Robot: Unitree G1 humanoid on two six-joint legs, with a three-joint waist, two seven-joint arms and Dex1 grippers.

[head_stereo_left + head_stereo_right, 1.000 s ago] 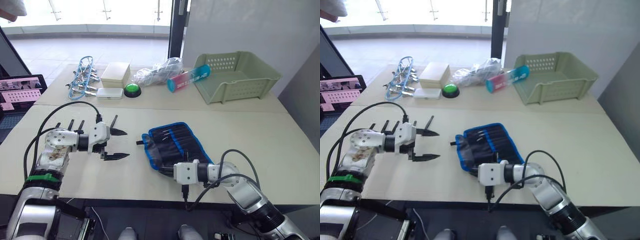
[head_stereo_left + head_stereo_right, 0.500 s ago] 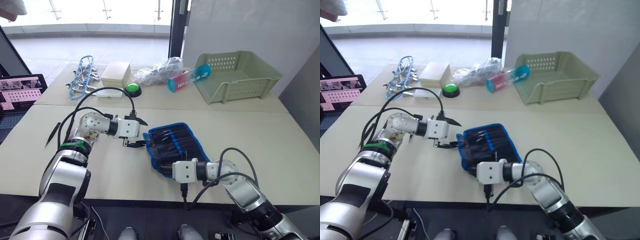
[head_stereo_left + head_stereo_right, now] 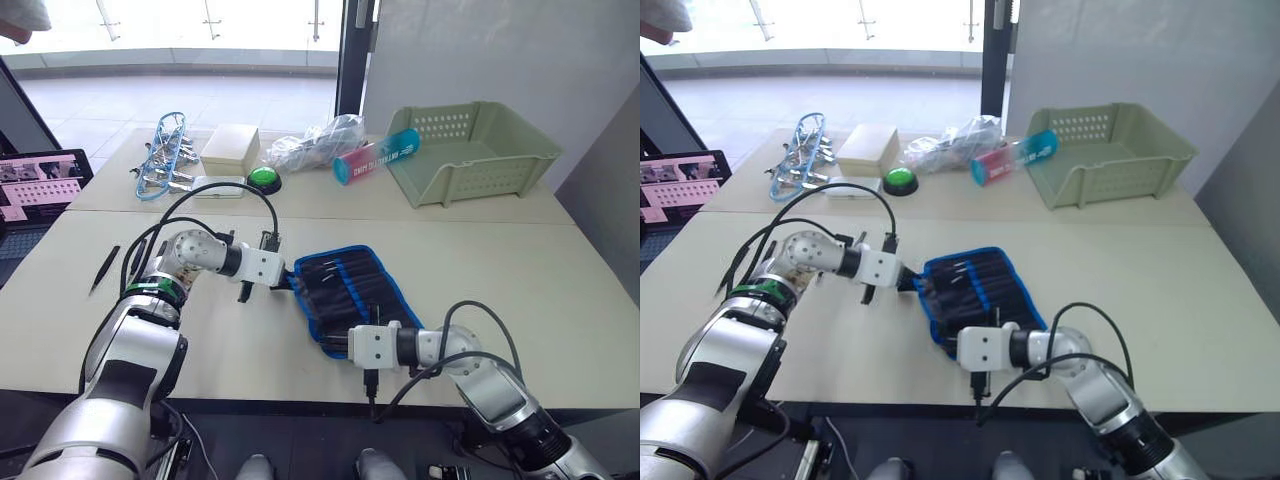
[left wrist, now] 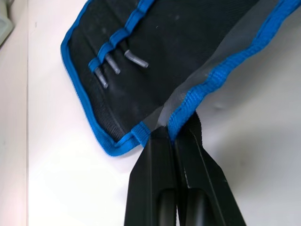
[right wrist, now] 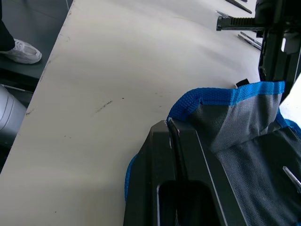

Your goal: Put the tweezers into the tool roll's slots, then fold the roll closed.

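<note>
Beige table [image 3: 560, 290], tool roll [image 3: 350, 285], unreadable tube [image 3: 378, 157] lettering.

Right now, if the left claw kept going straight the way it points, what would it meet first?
The tool roll itself: the left claw is already shut on its blue-edged corner and points across its black fabric.

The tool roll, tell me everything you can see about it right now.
The tool roll is black fabric edged in bright blue, lying open on the pale table with its slots facing up. The left gripper pinches its far-left corner, the right gripper its front edge, jaws shut on the blue binding.
</note>
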